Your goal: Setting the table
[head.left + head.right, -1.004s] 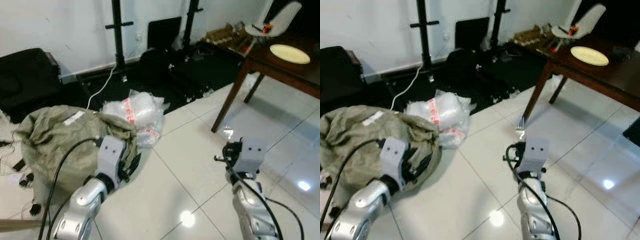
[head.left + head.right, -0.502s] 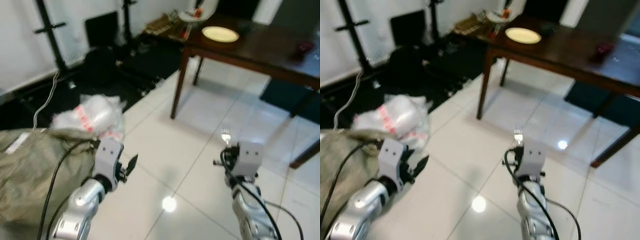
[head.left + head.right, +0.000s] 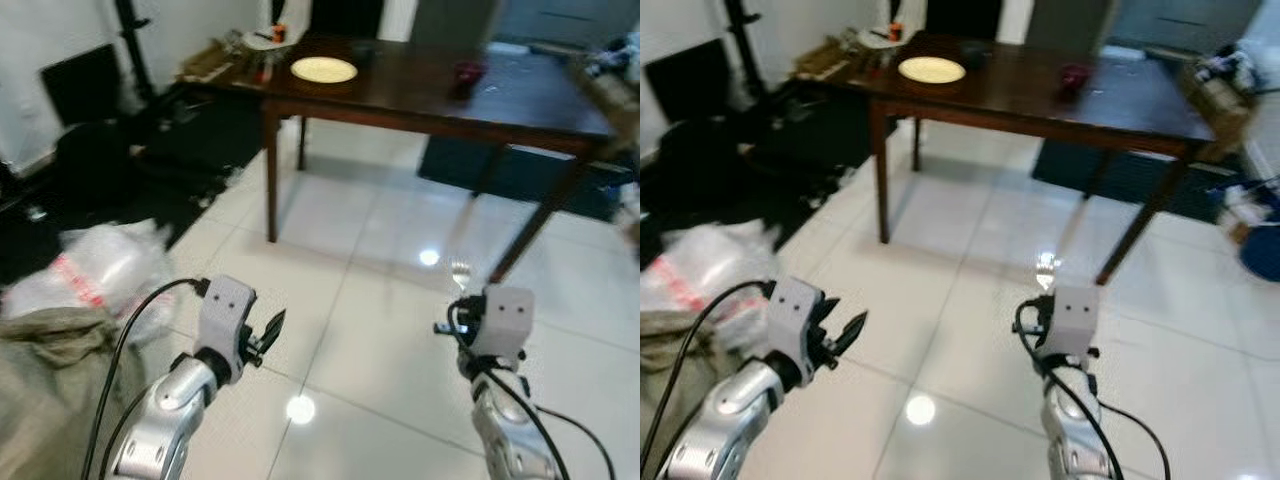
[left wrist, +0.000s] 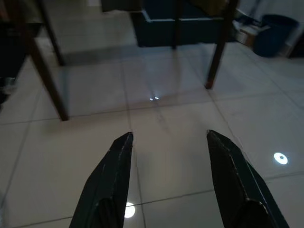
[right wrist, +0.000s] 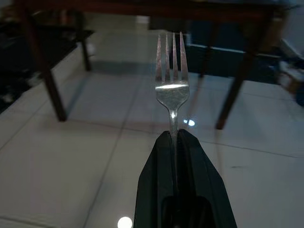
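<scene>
Our right gripper (image 5: 175, 142) has its fingers pressed together on the handle of a fork (image 5: 172, 85), whose long axis runs straight out along the fingers, tines pointing toward the dark wooden table (image 3: 420, 95). Our left gripper (image 4: 166, 142) hangs with fingers spread wide, holding nothing. A pale plate (image 3: 323, 69) lies on the table's far left part. Short of the table, glossy white tiled floor (image 3: 340, 250) reflects ceiling lights.
</scene>
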Available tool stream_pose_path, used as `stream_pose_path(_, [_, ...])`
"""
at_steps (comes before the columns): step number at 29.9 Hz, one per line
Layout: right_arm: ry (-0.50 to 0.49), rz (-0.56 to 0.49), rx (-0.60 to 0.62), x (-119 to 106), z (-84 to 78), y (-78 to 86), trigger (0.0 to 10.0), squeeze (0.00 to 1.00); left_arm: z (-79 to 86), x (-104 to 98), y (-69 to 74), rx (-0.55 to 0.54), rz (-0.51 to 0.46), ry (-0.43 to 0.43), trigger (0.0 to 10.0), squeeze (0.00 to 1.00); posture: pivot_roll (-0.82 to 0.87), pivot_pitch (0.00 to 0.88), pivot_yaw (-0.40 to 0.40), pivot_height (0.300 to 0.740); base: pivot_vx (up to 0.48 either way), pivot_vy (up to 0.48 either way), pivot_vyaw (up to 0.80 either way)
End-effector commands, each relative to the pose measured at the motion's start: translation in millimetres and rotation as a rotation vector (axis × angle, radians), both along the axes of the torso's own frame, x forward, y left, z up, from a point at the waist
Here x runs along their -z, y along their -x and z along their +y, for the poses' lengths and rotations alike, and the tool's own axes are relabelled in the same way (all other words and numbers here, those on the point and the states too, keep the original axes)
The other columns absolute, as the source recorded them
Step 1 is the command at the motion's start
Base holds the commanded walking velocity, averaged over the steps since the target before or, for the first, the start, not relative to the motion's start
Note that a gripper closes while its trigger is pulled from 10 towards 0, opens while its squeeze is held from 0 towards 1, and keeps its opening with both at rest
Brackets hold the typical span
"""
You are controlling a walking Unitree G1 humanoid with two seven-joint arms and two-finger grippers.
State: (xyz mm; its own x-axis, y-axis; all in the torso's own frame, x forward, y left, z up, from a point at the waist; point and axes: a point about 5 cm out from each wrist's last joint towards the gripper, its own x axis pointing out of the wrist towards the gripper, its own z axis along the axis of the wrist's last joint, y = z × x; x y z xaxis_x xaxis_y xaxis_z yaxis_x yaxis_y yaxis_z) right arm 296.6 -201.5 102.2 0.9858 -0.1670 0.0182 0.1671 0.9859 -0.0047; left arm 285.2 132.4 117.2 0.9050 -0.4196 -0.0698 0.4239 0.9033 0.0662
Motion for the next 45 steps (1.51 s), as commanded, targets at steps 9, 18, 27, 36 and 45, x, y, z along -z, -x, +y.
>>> stream_pose_path(9, [-0.011, 0.012, 0.009, 4.0, -0.9, 1.7, 10.0, 0.00, 1.6, 2.2, -0.1, -0.020, 0.026, 0.035, 10.0, 0.00, -0.01, 0.052, 0.039, 0.740, 0.000, 0.000, -0.80])
stream_pose_path(18, [-0.020, -0.003, -0.019, 3.0, 7.8, 0.7, 10.0, 0.00, 4.4, -1.2, -6.2, -0.073, -0.049, -0.031, 10.0, 0.00, -0.01, 0.049, 0.038, 0.740, 0.275, 0.000, -0.27])
stream_pose_path(27, [-0.029, 0.006, -0.029, 7.1, 11.6, 2.8, 10.0, 0.00, 1.5, 1.0, -4.9, -0.068, -0.051, -0.040, 10.0, 0.00, -0.02, 0.047, 0.038, 0.740, 0.480, 0.000, 0.00])
stream_pose_path(36, [-0.025, 0.007, -0.031, 6.9, 10.9, 1.9, 10.0, 0.00, 0.4, 2.0, -5.4, -0.071, -0.057, -0.042, 10.0, 0.00, -0.02, 0.046, 0.036, 0.740, 0.480, 0.000, 0.00])
stream_pose_path(45, [-0.036, 0.012, -0.021, 8.3, 9.5, 2.1, 10.0, 0.00, 0.2, 2.5, -6.2, -0.067, -0.059, -0.043, 10.0, 0.00, -0.02, 0.046, 0.041, 0.740, 0.480, 0.000, -0.50])
